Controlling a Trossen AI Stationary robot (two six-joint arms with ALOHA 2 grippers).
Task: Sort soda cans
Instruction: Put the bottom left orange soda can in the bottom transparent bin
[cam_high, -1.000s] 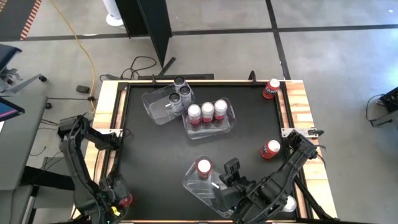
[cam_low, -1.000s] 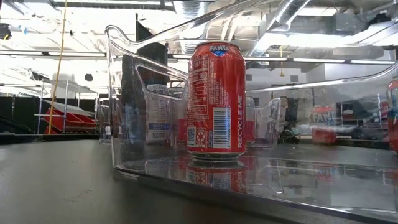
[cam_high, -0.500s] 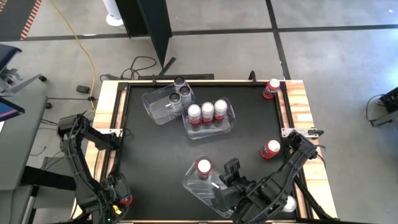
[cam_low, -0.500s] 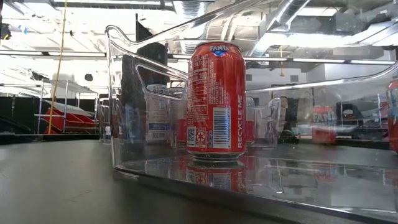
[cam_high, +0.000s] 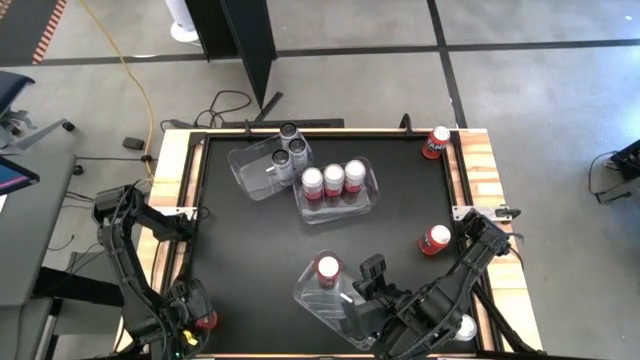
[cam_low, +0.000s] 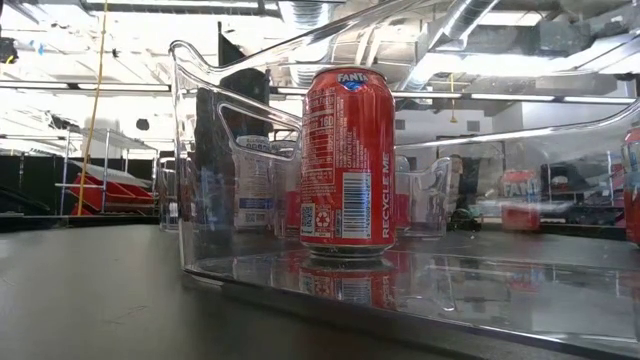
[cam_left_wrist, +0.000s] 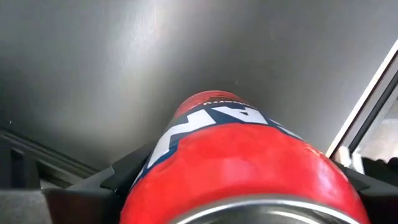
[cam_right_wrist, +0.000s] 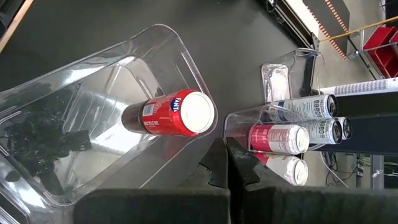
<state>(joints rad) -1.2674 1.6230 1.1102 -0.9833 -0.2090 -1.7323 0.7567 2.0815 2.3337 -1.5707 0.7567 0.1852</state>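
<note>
Left tool clamped round red Fanta can at bench near-left corner. Grip to be kept square, can lifted straight, carried upright to near bin. Right tool clenched, empty, above that bin.

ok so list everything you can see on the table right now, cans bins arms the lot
silver-white cans: three, with dark tops, in the far clear bin
red-and-white cans: three, in the middle clear bin
red Fanta can: one, upright in the near clear bin
loose red cans: one at the far right corner, one by the right edge
silver-topped can: one, near right corner, partly hidden by the arm
table: one, black top, wooden rim
left gripper: near left corner, fingers around a red can
right gripper: shut, over the near bin
</note>
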